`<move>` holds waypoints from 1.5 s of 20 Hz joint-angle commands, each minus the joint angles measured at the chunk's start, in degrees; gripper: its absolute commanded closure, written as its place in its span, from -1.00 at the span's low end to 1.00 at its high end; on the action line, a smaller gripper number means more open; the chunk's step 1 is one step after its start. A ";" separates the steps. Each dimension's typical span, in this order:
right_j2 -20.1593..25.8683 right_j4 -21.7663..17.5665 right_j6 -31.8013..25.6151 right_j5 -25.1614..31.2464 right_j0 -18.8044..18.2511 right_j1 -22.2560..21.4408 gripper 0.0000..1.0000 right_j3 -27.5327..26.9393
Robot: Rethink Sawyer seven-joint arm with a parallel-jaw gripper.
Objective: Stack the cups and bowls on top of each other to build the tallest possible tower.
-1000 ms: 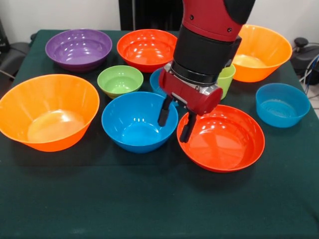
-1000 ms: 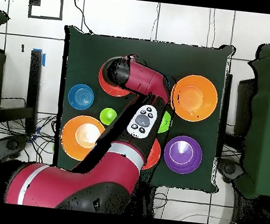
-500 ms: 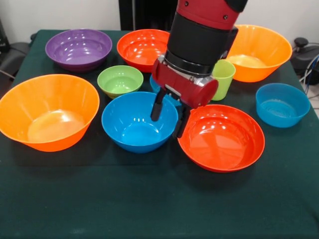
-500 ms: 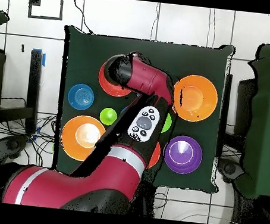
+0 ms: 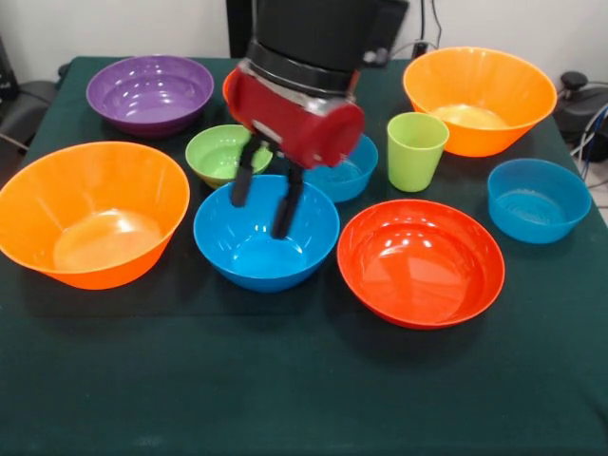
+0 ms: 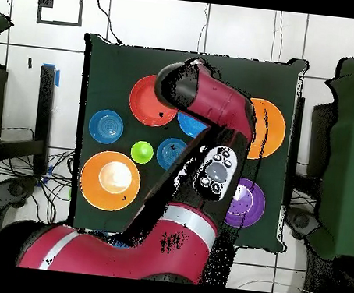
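My gripper is open and empty. Its two black fingers hang over the far side of the middle blue bowl. The lime-green cup stands upright to the right; it also shows in the overhead view. The small lime-green bowl sits just behind the gripper. A red-orange bowl lies to the right of the blue one. A second blue bowl is partly behind the arm, and a third is at the right. No stack shows; each bowl stands alone.
Big orange bowls stand at the left and the back right. The purple bowl is at the back left. The other red-orange bowl is mostly hidden behind the arm. In the overhead view the arm covers the gripper.
My gripper has moved left, from the red-orange bowl's rim to over the middle blue bowl. It stays open and empty. The cup and second blue bowl are uncovered.
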 commanded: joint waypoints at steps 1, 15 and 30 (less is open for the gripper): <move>9.43 -4.85 -5.41 3.09 -5.55 -3.65 -1.00 7.39; 19.56 -10.14 -6.31 -3.83 -13.19 -6.61 -1.00 18.00; 24.54 -14.30 -1.46 -11.70 -15.43 -4.07 -1.00 17.44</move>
